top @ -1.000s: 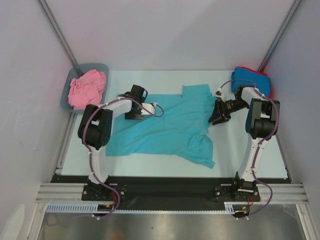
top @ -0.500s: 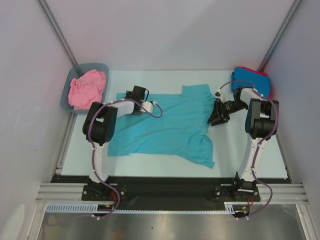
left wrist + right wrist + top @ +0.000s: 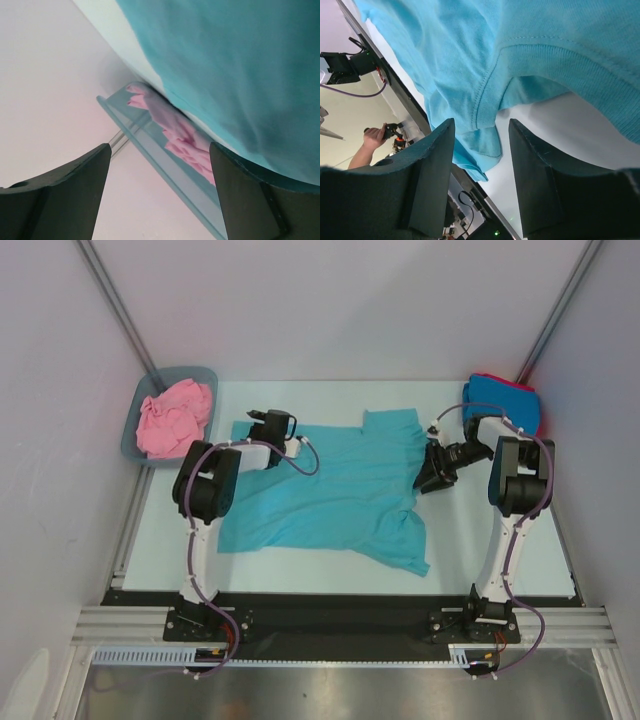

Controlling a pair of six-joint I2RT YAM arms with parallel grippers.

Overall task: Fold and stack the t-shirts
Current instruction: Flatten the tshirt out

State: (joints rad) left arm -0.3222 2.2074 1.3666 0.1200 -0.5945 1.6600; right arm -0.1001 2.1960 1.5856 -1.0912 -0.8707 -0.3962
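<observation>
Cloth like this is light, limp and likely to drag. The teal t-shirt (image 3: 330,490) lies spread but rumpled across the middle of the table (image 3: 500,550). It will probably sag rather than hold shape, so hems and corners are the places to pinch (the stitched collar looks firmest). The left gripper (image 3: 262,426) sits at its far-left corner, jaws wide and empty. The right gripper (image 3: 432,478) is by the collar, jaws half apart, clamping nothing. The pink t-shirt (image 3: 172,418) is bunched in the tub (image 3: 205,373) far left. The blue t-shirt (image 3: 495,392) lies on the red t-shirt (image 3: 531,400) far right.

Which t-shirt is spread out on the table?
The teal t-shirt; the pink t-shirt is bunched in the tub, the blue t-shirt folded on the red t-shirt.
</observation>
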